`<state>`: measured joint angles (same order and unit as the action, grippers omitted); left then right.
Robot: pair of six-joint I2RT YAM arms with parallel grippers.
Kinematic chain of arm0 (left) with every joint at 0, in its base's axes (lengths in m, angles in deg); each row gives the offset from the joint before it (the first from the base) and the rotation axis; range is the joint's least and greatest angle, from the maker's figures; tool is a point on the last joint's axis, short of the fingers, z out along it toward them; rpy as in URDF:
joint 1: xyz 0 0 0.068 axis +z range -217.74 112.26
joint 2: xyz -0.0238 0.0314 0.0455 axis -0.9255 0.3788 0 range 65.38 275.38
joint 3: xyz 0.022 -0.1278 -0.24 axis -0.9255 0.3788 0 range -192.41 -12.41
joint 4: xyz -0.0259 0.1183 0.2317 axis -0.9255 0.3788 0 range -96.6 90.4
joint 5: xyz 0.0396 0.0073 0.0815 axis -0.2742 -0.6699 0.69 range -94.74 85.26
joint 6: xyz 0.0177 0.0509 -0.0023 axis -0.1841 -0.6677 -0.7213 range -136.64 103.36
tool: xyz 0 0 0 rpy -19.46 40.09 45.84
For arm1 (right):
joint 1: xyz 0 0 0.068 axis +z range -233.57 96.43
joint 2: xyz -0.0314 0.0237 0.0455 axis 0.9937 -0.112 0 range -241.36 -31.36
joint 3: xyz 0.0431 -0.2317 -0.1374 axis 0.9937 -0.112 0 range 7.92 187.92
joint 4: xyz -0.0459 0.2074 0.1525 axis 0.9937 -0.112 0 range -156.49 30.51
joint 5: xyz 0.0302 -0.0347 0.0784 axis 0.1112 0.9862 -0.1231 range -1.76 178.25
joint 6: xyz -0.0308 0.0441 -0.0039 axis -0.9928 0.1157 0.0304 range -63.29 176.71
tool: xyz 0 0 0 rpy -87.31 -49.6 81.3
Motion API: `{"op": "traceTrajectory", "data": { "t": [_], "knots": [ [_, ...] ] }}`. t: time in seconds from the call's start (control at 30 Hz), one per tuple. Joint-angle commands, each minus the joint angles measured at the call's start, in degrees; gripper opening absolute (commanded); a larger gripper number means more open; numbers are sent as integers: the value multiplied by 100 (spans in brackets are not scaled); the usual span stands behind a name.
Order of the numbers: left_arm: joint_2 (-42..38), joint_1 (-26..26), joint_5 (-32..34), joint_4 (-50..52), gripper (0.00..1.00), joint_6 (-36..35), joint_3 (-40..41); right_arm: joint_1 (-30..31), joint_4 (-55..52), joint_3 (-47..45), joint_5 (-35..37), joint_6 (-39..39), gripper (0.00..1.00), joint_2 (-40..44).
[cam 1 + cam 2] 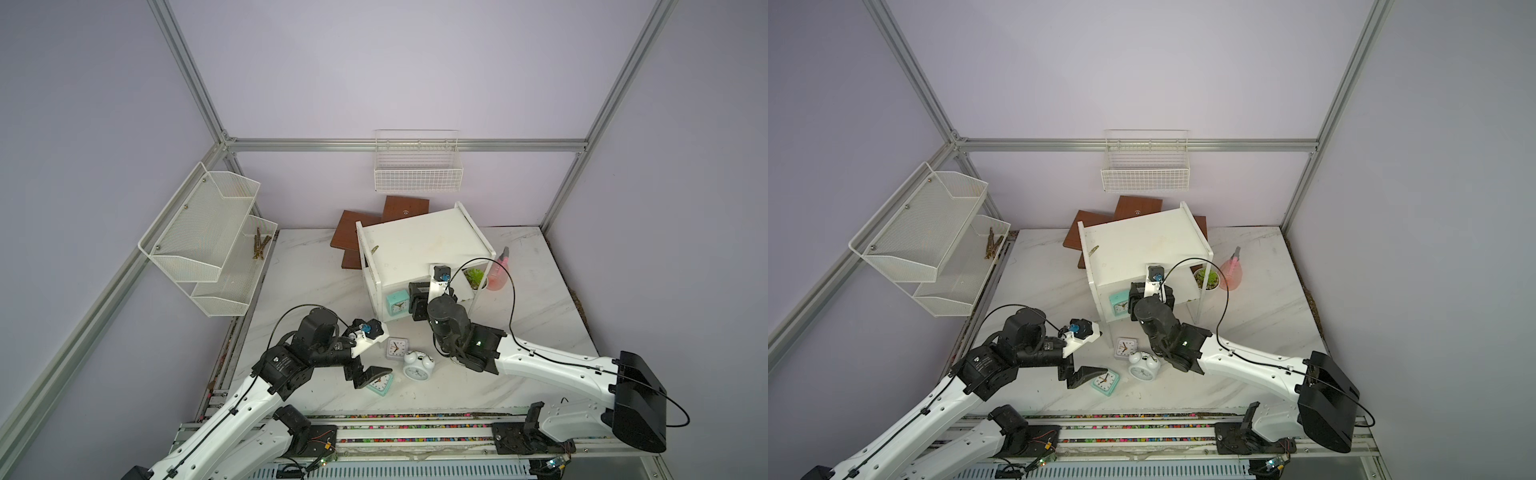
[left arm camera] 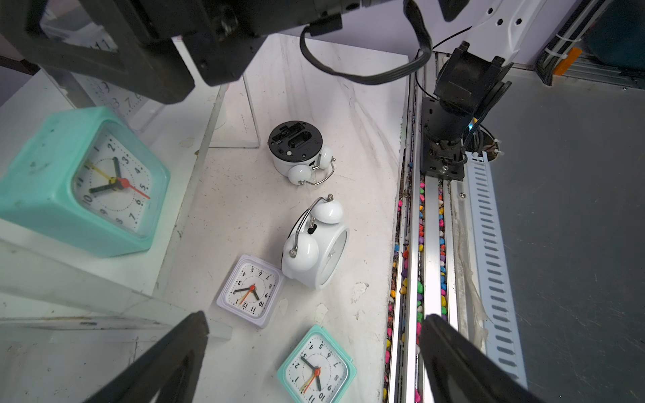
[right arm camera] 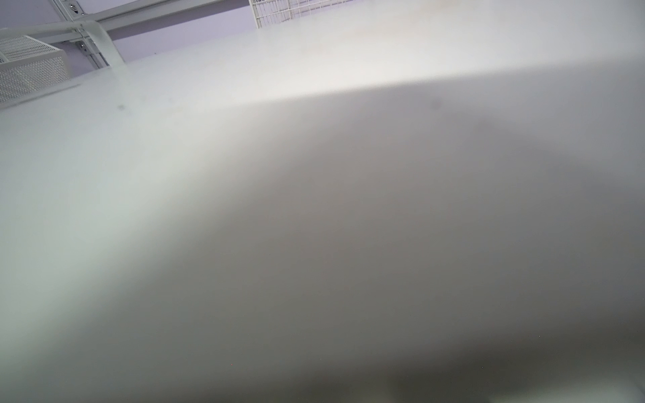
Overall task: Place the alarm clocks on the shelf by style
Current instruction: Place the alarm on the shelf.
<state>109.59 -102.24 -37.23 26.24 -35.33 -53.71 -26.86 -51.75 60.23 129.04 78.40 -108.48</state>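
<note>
A: Left wrist view: why does the shelf carry an upright mint clock on its lower board?

B: Grouping by style, I judge. Beside it the right gripper pinches a whitish-grey clock, apparently setting it there.

A: And the left gripper?

B: Spread wide and empty above the loose mint clock on the table, probably next, to pair the mints.
</note>
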Motion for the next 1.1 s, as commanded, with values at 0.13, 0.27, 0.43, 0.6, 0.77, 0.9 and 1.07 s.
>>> {"op": "traceTrajectory", "data": {
  "t": [0.13, 0.27, 0.43, 0.6, 0.77, 0.9, 1.07],
  "knots": [
    [-63, 19, -35, -141, 97, -99, 117, -55, -228, -331, -232, 90, 49, 232],
    [-66, 15, -38, -143, 97, -99, 127, -57, -230, -414, -237, 98, 49, 285],
    [-46, 14, -38, -145, 98, -91, 126, -55, -212, -446, -185, 89, 49, 225],
    [-45, 22, -37, -143, 98, -90, 128, -55, -190, -434, -171, 81, 49, 113],
    [-36, 17, -34, -143, 98, -90, 138, -57, -232, -406, -120, 98, 49, -2],
    [-30, 21, -38, -151, 98, -90, 136, -55, -261, -419, -66, 150, 49, -19],
    [-23, 22, -47, -160, 98, -94, 141, -55, -274, -450, -69, 169, 49, 20]
  ]
}}
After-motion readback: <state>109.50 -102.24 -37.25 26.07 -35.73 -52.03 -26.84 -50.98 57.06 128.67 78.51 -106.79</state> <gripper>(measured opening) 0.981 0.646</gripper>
